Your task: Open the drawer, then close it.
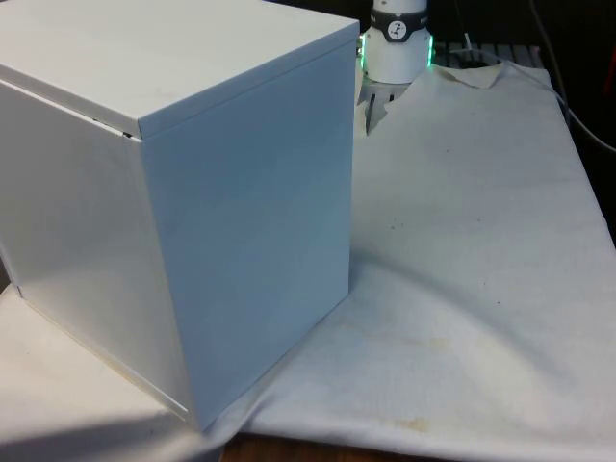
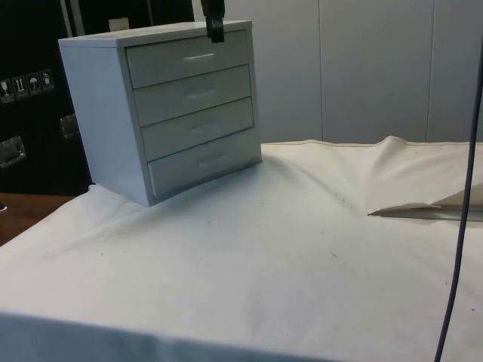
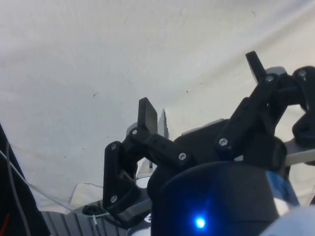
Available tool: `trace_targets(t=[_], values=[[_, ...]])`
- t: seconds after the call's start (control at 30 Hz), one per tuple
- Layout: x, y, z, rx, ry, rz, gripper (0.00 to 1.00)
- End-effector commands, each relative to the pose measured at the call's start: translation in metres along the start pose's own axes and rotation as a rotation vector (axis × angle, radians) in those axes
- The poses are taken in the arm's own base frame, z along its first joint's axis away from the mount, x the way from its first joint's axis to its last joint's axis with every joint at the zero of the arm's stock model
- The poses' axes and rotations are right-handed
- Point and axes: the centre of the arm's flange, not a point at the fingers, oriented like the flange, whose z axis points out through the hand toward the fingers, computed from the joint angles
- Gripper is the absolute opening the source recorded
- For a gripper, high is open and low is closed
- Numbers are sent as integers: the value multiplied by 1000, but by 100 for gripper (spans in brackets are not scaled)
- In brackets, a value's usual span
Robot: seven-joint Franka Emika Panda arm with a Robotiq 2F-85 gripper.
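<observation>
On the bench (image 2: 249,249), a white chest (image 2: 170,105) of four drawers is seen, all shut (its plain back is turned to the front view). Above its top front edge the hand (image 3: 202,88) is held, fingers (image 3: 147,116) spread apart, nothing gripped.
</observation>
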Motion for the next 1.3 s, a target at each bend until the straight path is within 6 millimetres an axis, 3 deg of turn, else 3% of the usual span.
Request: trace_targets(t=[0.0,1.27], values=[[0,0,0,-3,2,-18,100],[-2,3,0,-7,0,-326,100]])
